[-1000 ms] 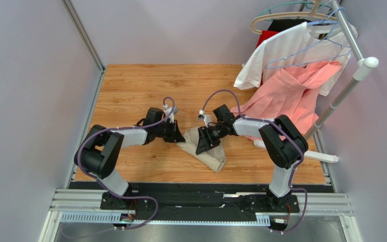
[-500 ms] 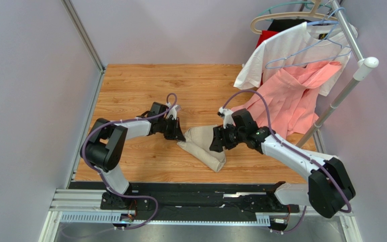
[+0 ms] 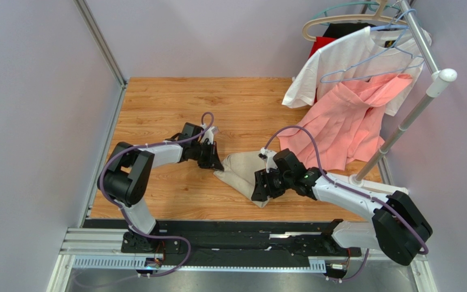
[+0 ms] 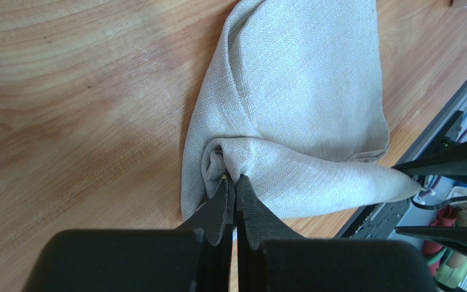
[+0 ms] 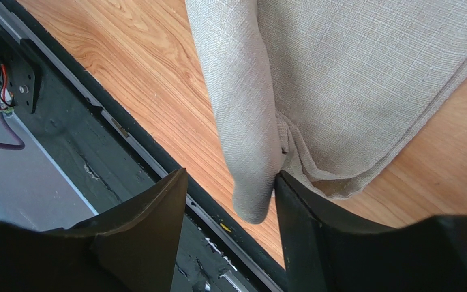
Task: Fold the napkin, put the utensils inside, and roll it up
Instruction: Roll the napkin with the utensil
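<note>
The left fingers (image 4: 217, 210) are pressed together, pinching a bunched corner of the napkin (image 4: 303, 91) at their tips. The cloth puckers into a small knot of folds right where they bite. The right fingers (image 5: 150, 213) stand spread well apart and grip nothing. They straddle the napkin's rolled near end, which sits between them, touching the inner face of one finger and clear of the other. The napkin lies folded into a narrow, roughly triangular bundle on the wooden desk (image 3: 157, 109), near the middle of the desk's near edge and between the two sets of fingers. Its long axis runs on a slant. It goes from the pinched corner on the left, farther in from the edge, to the rolled end on the right, which reaches almost to the near edge beside the black rail (image 5: 65, 121).
</note>
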### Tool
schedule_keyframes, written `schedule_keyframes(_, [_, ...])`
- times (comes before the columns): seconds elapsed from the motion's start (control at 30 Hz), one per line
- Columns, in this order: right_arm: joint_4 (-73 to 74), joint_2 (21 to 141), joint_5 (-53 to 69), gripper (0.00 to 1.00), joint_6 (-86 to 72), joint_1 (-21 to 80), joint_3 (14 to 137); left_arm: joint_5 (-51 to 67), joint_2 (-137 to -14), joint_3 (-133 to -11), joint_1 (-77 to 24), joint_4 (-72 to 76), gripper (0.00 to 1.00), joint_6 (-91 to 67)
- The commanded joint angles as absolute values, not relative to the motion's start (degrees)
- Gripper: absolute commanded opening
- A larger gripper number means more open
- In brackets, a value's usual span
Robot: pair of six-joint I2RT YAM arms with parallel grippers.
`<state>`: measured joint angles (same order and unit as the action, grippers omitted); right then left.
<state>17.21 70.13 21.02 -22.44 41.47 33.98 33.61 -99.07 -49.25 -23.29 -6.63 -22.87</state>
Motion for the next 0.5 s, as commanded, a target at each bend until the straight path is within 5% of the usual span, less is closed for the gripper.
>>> schedule_keyframes(0.0, [12.6,71.0,20.3,0.54,-24.9,42.6,33.4,32.3,-99.8,-49.8,-23.5,-10.0,0.00,-21.6])
schedule_keyframes(0.27, [14.8,71.9,17.2,0.05,-29.3,42.5,32.1,32.4,-98.2,-50.0,-23.5,-10.4,0.00,-22.1])
schedule_keyframes(0.47, [16.2,72.6,13.4,0.00,-29.4,42.5,30.9,33.5,-97.7,-50.4,-23.5,-10.0,0.00,-22.8])
